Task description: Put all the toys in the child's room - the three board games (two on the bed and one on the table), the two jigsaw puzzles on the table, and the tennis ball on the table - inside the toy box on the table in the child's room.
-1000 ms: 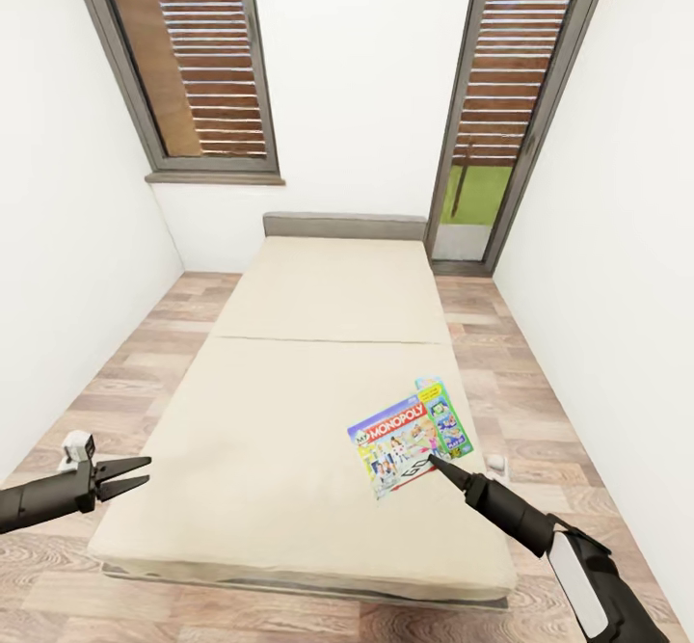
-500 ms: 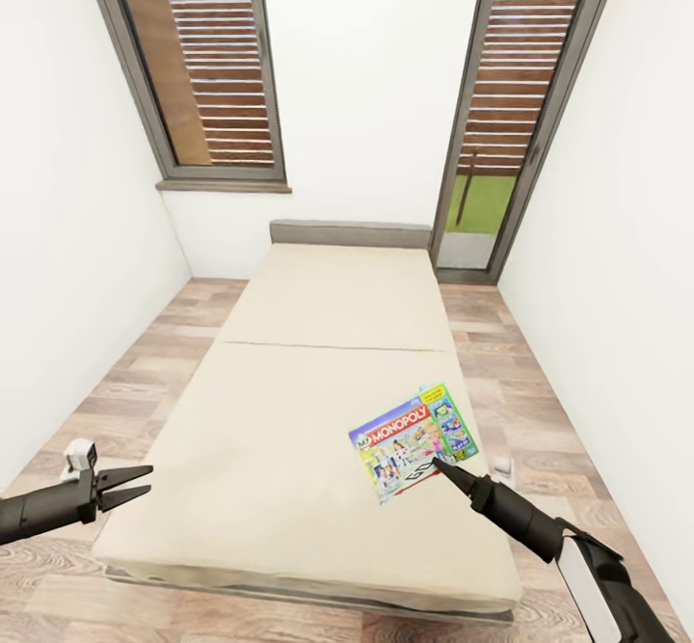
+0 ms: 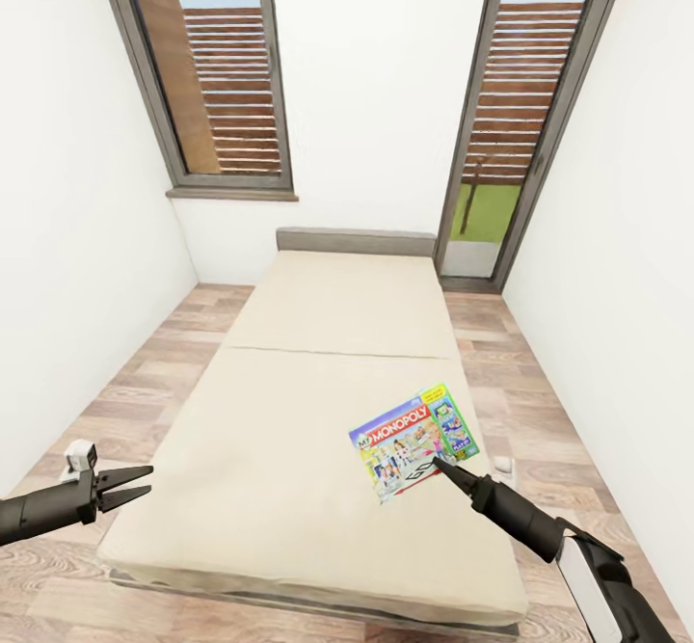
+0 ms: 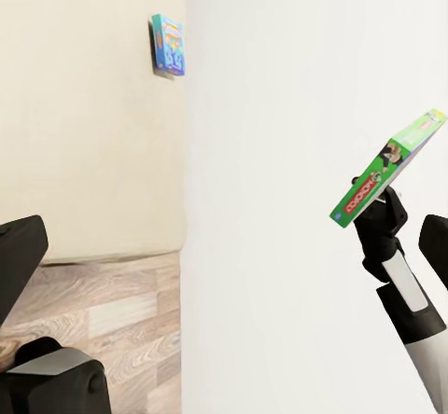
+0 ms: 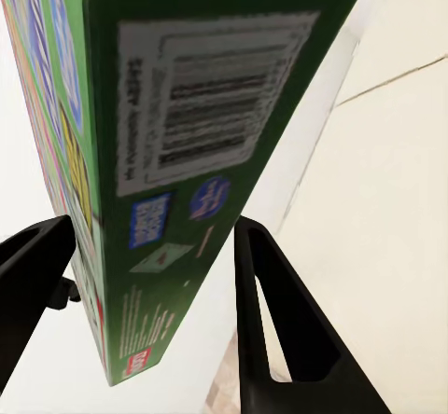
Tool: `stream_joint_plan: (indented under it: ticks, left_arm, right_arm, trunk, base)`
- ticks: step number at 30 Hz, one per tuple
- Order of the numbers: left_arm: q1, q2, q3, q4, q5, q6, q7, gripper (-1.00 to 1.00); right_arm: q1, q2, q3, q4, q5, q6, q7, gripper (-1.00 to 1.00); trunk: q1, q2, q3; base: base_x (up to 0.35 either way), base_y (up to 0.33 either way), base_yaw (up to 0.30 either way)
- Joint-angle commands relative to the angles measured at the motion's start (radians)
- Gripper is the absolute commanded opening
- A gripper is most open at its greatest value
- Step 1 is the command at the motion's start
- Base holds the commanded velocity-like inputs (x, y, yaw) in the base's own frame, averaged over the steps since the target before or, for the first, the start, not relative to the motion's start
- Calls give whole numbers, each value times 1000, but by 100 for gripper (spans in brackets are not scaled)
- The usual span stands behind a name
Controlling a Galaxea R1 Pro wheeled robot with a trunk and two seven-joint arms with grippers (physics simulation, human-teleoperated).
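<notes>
Head view: a narrow room with white walls, a wood floor [image 3: 125, 383] and tall windows [image 3: 207, 74] is seen, and a long beige bed [image 3: 289, 412] is set in the middle. A board game [image 3: 400, 441] with a red name strip is held at its near edge by the right gripper [image 3: 439, 465], over the right side of the bed. In the left wrist view this board game [image 4: 387, 167] is seen lifted and tilted in the air above the right gripper [image 4: 373, 218], with the white wall behind it. In the right wrist view the green edge of the box [image 5: 187, 153] is seen between the two jaws, so the jaws are closed on it. A second board game [image 4: 168, 46], a light blue one, is seen lying flat on the bed, well apart from the left arm. The left gripper [image 3: 145, 484] is held out over the floor just beside the left side of the bed, with its jaws a little way apart and nothing in them. The task is judged to be near its start. One game has been picked up but not yet carried to the toy box. The other game on the bed is left to be fetched. What has been done with the toys on the worktop cannot be told from these pictures.
</notes>
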Motion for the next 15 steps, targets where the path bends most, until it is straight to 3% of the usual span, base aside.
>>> stream_joint_plan:
  ticks: [1, 15]
  left_arm:
    - [-1, 0, 0, 0, -1, 11, -5, 100]
    - [-1, 0, 1, 0, -1, 11, -5, 100]
  right_arm:
    - [-1, -1, -1, 0, -6, 8, 2, -100]
    - [-1, 0, -1, -2, -7, 5, 5, -100]
  trunk:
    - [1, -2, 0]
    - [1, -2, 23]
  base:
    - [0, 0, 63]
    - [0, -7, 63]
